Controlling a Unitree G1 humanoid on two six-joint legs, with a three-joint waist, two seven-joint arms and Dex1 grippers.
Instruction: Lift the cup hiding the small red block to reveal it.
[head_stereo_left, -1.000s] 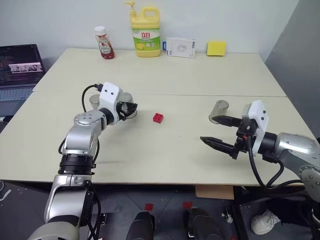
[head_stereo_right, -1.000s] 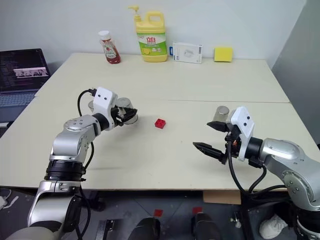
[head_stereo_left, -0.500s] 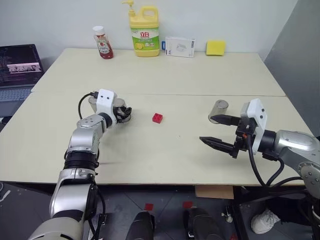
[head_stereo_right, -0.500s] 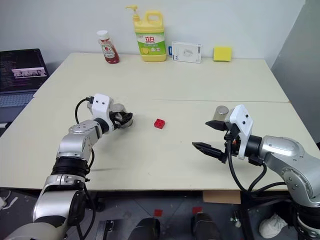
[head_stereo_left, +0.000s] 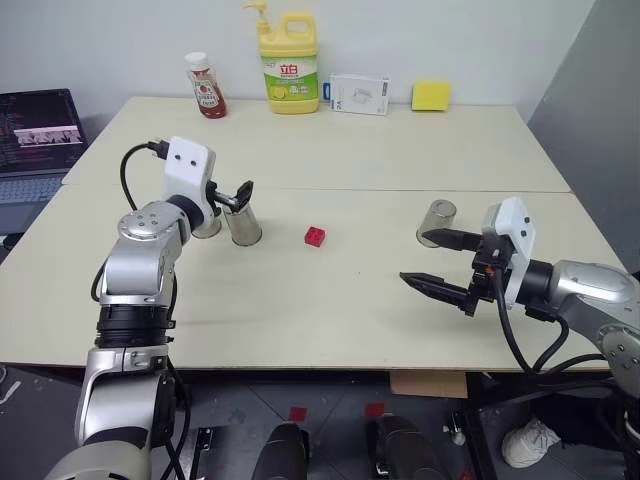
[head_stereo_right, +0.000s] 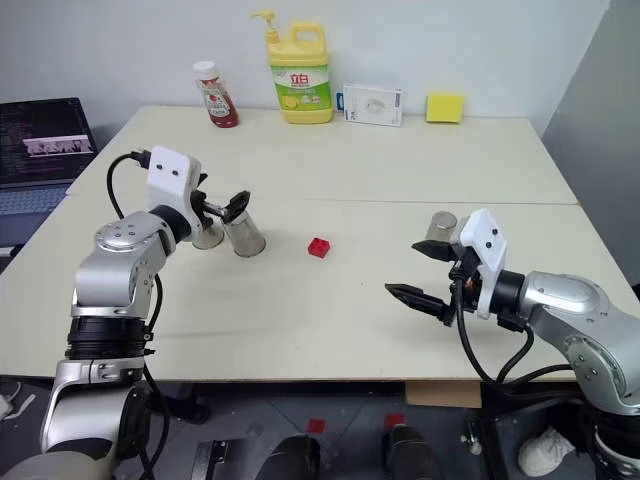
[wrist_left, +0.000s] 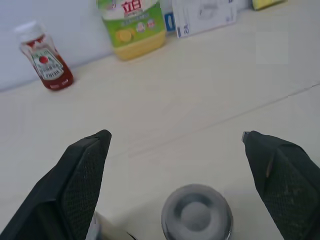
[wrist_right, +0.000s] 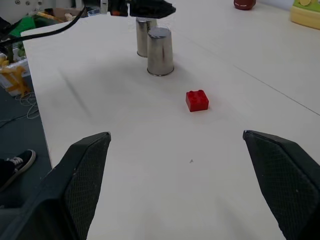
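**Red block uncovered, cup released beside it**

The small red block (head_stereo_left: 316, 236) lies bare on the cream table (head_stereo_left: 330, 300), near the middle of it. To the block's left stands an upside-down metal cup (head_stereo_left: 243, 223), upright on its rim and apart from the block. A second metal cup (head_stereo_left: 207, 222) stands just beyond it on the side away from the block, close to the first. A third metal cup (head_stereo_left: 437, 222) stands well to the block's right, also inverted.

The left gripper (head_stereo_left: 232, 195) hangs just above the cup nearest the block, its fingers spread wide and holding nothing; the cup's flat base shows between them in the left wrist view. The right gripper (head_stereo_left: 440, 262) hovers to the block's right, just in front of the third cup, its fingers also spread wide and empty.

Beyond the block, along the table's far edge, stand a ketchup bottle (head_stereo_left: 207, 86), a yellow dish-soap jug (head_stereo_left: 291, 64), a white box (head_stereo_left: 360, 94) and a yellow sponge (head_stereo_left: 431, 96).
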